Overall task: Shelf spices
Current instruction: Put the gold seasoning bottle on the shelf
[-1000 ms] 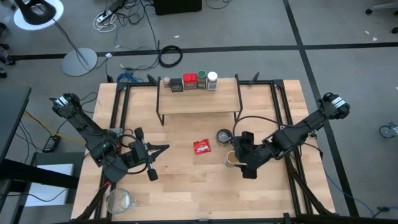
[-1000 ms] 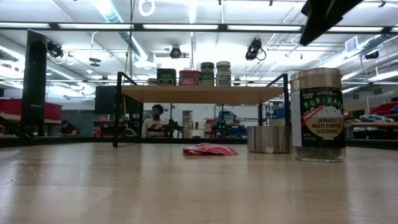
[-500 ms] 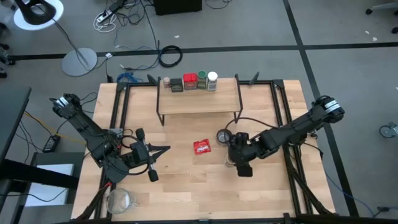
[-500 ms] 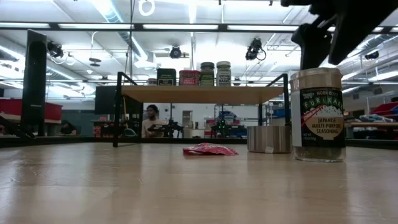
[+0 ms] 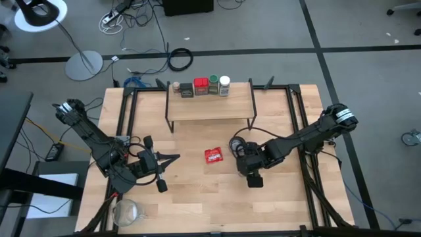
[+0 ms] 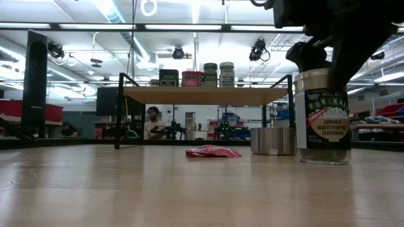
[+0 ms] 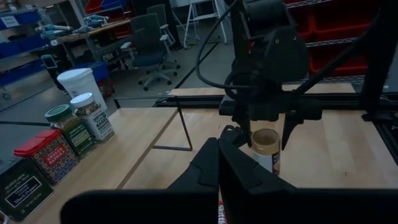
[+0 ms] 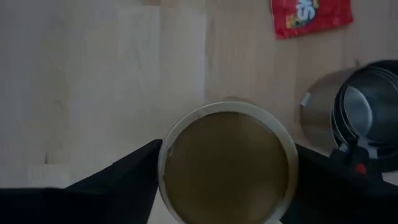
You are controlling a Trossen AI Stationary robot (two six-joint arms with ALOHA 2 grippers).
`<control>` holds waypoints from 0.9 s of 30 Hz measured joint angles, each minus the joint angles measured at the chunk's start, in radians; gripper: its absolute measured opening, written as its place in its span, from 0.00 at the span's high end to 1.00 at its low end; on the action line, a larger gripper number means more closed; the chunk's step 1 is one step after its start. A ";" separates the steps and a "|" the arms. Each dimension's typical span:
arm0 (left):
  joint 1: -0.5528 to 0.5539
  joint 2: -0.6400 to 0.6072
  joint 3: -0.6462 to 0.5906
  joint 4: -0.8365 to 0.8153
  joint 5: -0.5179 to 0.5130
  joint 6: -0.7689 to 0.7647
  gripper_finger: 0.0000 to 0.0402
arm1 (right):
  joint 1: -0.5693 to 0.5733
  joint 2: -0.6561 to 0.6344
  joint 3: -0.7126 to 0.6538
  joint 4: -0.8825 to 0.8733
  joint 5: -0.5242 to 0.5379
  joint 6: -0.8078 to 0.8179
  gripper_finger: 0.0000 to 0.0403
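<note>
Five spices (image 5: 201, 86) on shelf (image 5: 210, 105), tan-lidded jar (image 8: 227, 162) on table

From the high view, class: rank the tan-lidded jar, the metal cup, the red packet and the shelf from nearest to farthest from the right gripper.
1. Tan-lidded jar: directly under the right gripper, between its open fingers.
2. Metal cup: just beyond the gripper, toward the shelf.
3. Red packet: farther out, toward the table's middle.
4. Shelf: farthest, at the table's back edge.

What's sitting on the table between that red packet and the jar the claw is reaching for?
The round metal cup. In the low view it stands between the red packet and the tan-lidded jar, under the right gripper.
</note>
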State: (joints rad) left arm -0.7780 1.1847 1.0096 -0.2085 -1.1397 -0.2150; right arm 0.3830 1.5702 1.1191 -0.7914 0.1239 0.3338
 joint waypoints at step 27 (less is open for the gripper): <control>0.001 0.000 0.000 0.002 0.008 0.000 0.99 | 0.000 -0.022 0.303 -0.276 0.091 -0.063 0.31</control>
State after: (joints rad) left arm -0.7773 1.1847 1.0096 -0.2068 -1.1319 -0.2150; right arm 0.3834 1.5482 1.4224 -1.0673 0.2145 0.2703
